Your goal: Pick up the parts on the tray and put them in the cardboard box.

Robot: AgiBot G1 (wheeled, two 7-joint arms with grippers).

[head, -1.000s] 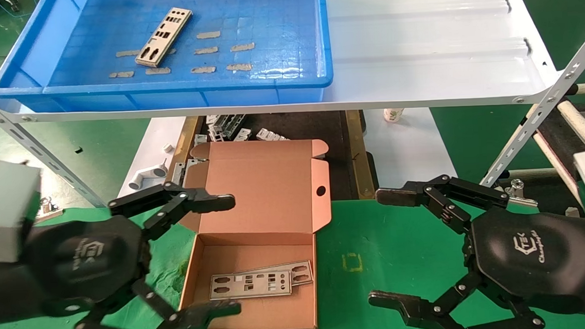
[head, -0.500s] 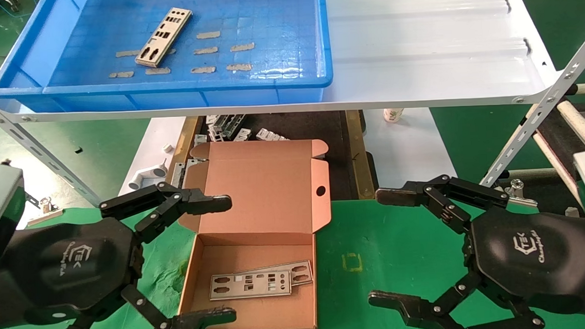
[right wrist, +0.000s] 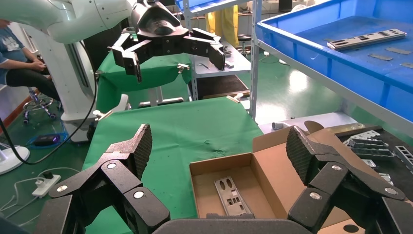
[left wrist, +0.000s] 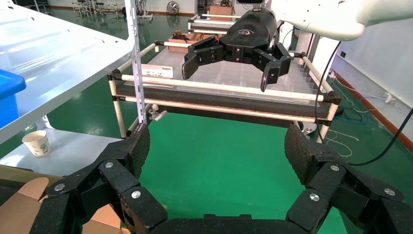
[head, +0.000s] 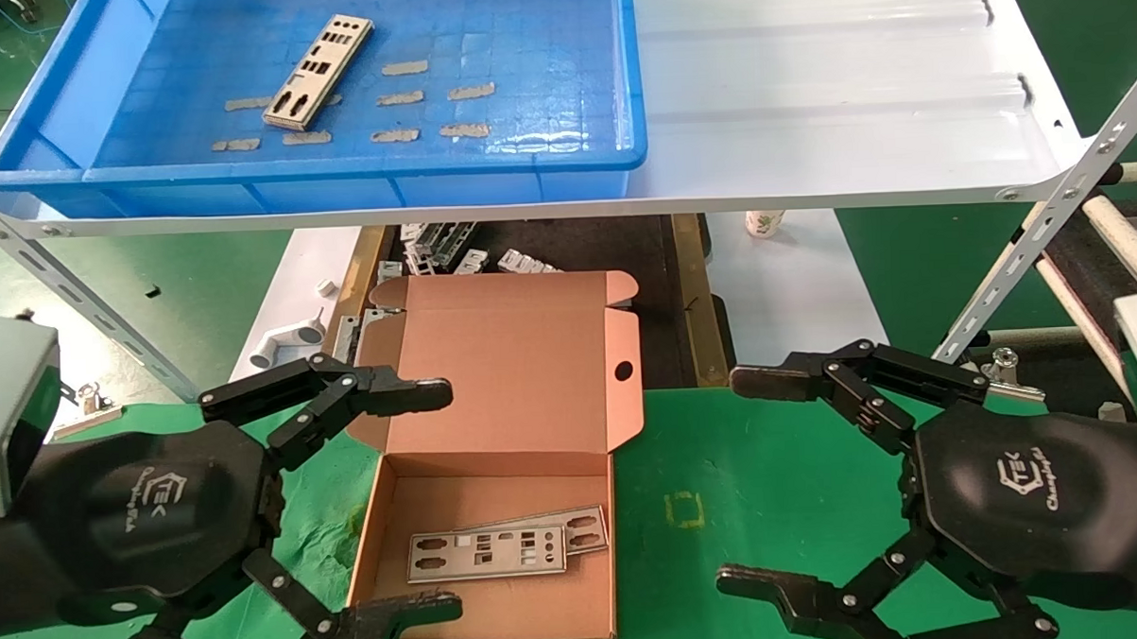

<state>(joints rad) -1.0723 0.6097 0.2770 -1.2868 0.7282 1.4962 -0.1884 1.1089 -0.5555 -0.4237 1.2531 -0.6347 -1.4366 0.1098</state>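
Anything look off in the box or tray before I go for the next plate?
Nothing stands out. Two parts lie flat, overlapping, in the cardboard box; one plate remains in the tray. Left gripper and right gripper are open and empty.

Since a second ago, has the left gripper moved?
Yes. The open left gripper eased back slightly toward the robot's left, its upper fingertip retreating a little along the cardboard box lid edge.

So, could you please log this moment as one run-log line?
left gripper: open, empty, beside cardboard box | right gripper: open, empty | parts in box: two | part on tray: one
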